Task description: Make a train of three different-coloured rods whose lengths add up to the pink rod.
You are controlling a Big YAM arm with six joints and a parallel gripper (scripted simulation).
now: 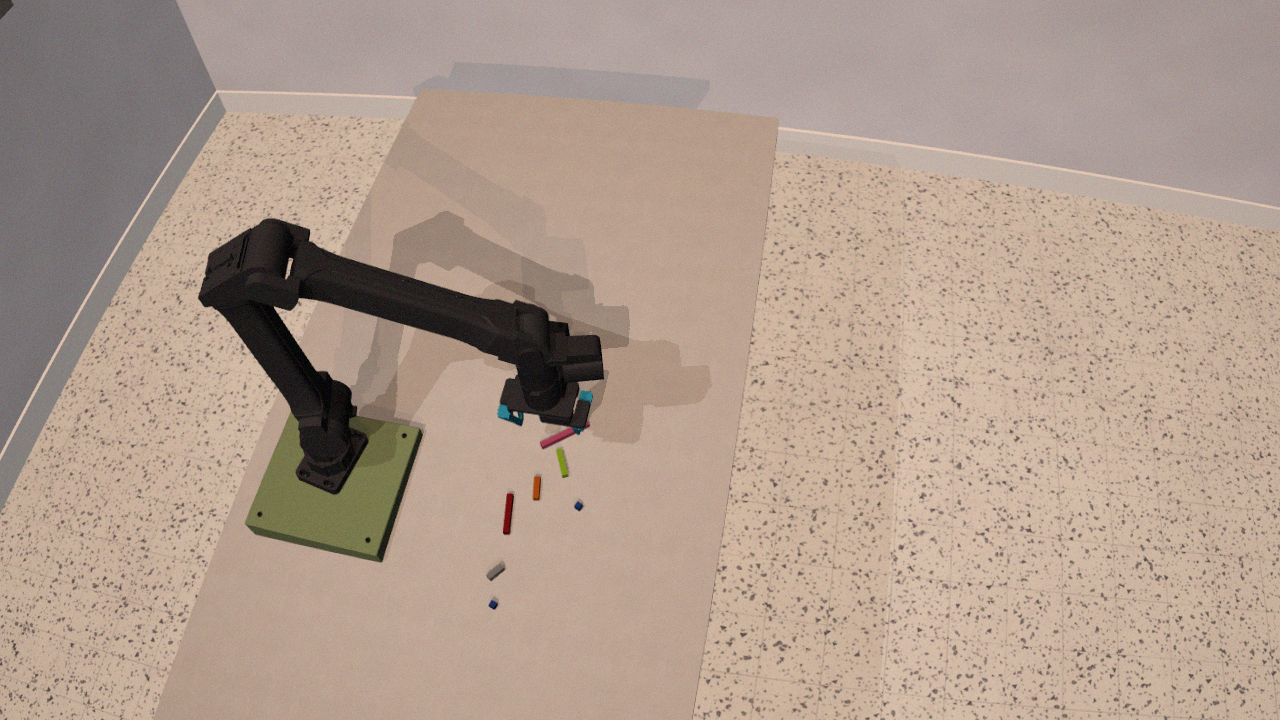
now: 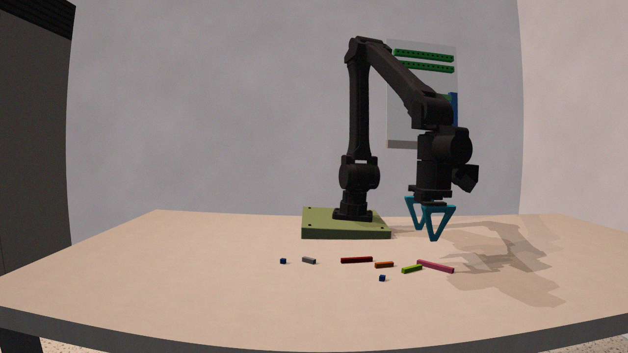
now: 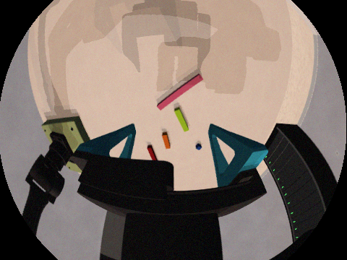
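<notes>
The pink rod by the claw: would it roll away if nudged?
Probably not. The pink rod looks square-edged and lies flat on the table, so it should slide or pivot, not roll. It looks straight and stiff, likely light. The gripper hangs open above it.

Open tool [image 3: 170,141] frames pink rod [image 3: 179,92], lime rod [image 3: 181,118], orange rod [image 3: 166,140].
</notes>
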